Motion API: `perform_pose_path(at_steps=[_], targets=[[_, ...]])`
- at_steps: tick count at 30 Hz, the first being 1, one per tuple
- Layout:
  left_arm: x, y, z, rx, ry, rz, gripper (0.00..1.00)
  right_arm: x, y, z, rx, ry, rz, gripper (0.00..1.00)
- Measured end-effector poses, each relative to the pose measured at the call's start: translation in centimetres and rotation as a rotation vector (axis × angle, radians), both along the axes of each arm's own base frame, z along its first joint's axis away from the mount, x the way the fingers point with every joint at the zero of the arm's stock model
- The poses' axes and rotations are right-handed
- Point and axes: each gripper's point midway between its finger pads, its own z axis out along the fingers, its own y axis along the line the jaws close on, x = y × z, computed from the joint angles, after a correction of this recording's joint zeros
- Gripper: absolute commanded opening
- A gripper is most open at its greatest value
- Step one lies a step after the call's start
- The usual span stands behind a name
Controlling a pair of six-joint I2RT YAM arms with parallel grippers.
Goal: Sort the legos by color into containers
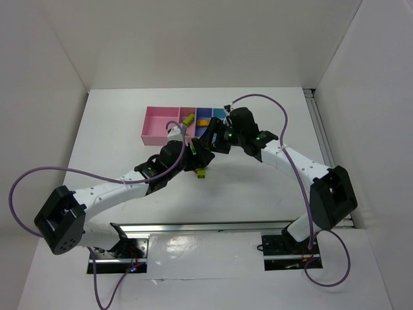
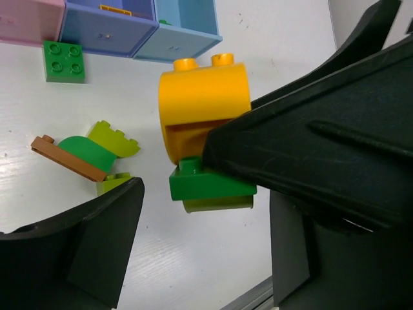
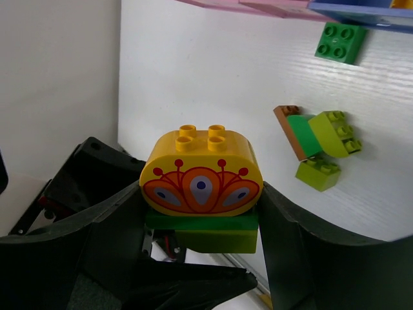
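Note:
My right gripper (image 3: 201, 210) is shut on a stack of legos held above the table: an orange-yellow rounded brick (image 3: 201, 174) with a flower print, a green plate (image 3: 201, 221) and a yellow-green brick (image 3: 216, 240). My left gripper (image 2: 203, 229) is open at the lower end of the stack (image 2: 203, 110), jaws wide apart and not touching it. Both grippers meet at the table's middle (image 1: 205, 147). A green brick (image 2: 63, 61) lies loose in front of the containers (image 1: 161, 129). A red-brown plate (image 2: 68, 158), a green piece (image 2: 80, 148) and yellow-green bricks (image 2: 115, 139) lie clustered.
The bins run wide pink (image 1: 150, 132), narrow pink (image 1: 188, 111) holding a yellow-green brick (image 1: 188, 119), blue-purple (image 2: 103, 29) holding an orange-yellow brick (image 2: 116, 9), and light blue (image 2: 177, 39). White walls enclose the table on three sides. A metal rail (image 1: 206, 227) runs along the near edge.

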Motion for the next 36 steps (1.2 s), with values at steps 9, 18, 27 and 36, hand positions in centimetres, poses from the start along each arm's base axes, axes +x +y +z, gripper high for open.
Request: perform_pose_path(at_steps=[9,18,27,36], targets=[[0.3,0.8,0.3,0.040,-0.040,0.019,0.73,-0.6,1.0,0.0,0.106,0.046,0.038,0.51],[0.6,2.0,0.0,0.097,-0.054,0.062,0.63,-1.2,1.7,-0.3,0.214,0.109,0.078,0.51],[0.0,3.0,-0.2,0.137,-0.056,0.083,0.62,-2.3,2.5,-1.0,0.326,0.208,0.107,0.49],[-0.4,3.0,-0.4,0.156,-0.052,0.077,0.19,-2.6,2.5,-1.8,0.364,0.255,0.089,0.48]])
